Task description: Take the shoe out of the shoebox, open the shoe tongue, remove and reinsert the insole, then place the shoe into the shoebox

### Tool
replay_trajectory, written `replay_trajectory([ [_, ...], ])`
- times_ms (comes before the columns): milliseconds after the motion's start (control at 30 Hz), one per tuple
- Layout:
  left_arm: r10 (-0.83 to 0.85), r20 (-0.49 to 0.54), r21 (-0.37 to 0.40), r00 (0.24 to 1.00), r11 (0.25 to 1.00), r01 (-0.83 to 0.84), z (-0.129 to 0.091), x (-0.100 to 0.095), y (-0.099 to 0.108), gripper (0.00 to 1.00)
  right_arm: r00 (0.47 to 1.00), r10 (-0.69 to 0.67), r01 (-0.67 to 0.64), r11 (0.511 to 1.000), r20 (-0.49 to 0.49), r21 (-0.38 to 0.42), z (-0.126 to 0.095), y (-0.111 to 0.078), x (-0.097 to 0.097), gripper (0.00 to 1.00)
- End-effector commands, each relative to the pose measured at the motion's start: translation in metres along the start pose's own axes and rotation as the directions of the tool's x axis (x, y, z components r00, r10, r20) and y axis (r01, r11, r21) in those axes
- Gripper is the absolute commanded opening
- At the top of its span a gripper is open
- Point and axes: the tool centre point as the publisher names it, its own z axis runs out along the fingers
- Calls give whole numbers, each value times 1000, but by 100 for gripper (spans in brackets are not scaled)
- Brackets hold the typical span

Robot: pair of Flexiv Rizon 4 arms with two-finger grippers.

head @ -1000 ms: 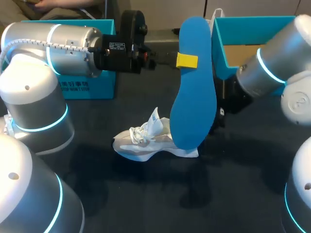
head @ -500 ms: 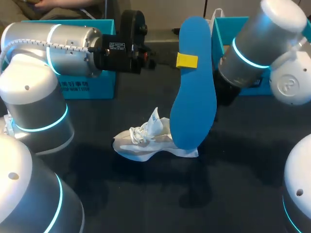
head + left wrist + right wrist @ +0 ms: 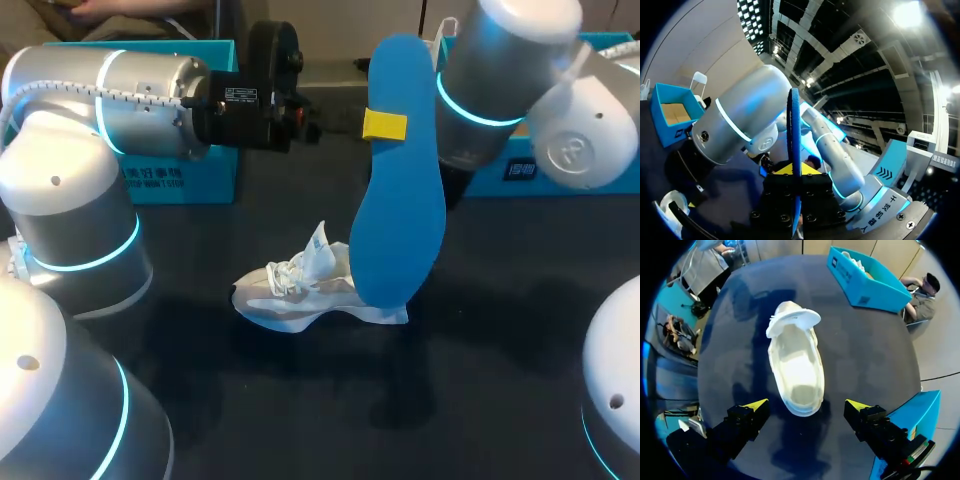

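The blue insole (image 3: 398, 200) hangs upright above the table, and my left gripper (image 3: 384, 125) is shut on its upper part. In the left wrist view the insole (image 3: 794, 130) shows edge-on between the fingers. Below it the white shoe (image 3: 300, 290) lies on the dark table with its tongue pulled up. In the right wrist view the shoe (image 3: 795, 365) sits under my right gripper (image 3: 806, 405), toe pointing away and its inside bare. That gripper is open, its yellow tips to either side of the heel and well above it. My right arm (image 3: 500, 80) crosses in front of the teal shoebox (image 3: 545, 170).
A second teal box (image 3: 180, 180) stands at the back left, behind my left arm (image 3: 130, 90). In the right wrist view it (image 3: 867, 280) lies beyond the shoe's toe. Dark table surface (image 3: 480, 380) spreads in front of and to the right of the shoe.
My right arm has swung up and leftward across the right-hand shoebox, towards the insole. The left arm, insole and shoe have stayed put.
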Motion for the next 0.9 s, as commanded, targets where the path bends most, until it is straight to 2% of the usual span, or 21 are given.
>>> replay_trajectory([
  [33,1,1,1,1000,1000,-1,1,0,1,0,1000,-8,8,999,1,47,4,7,2,100],
  [433,1,1,1,1000,1000,-1,1,0,1,0,997,-65,66,997,-34,33,11,5,6,100],
  [900,1,1,1,1000,1000,-1,1,0,1,0,997,-65,66,997,-34,33,11,5,6,100],
])
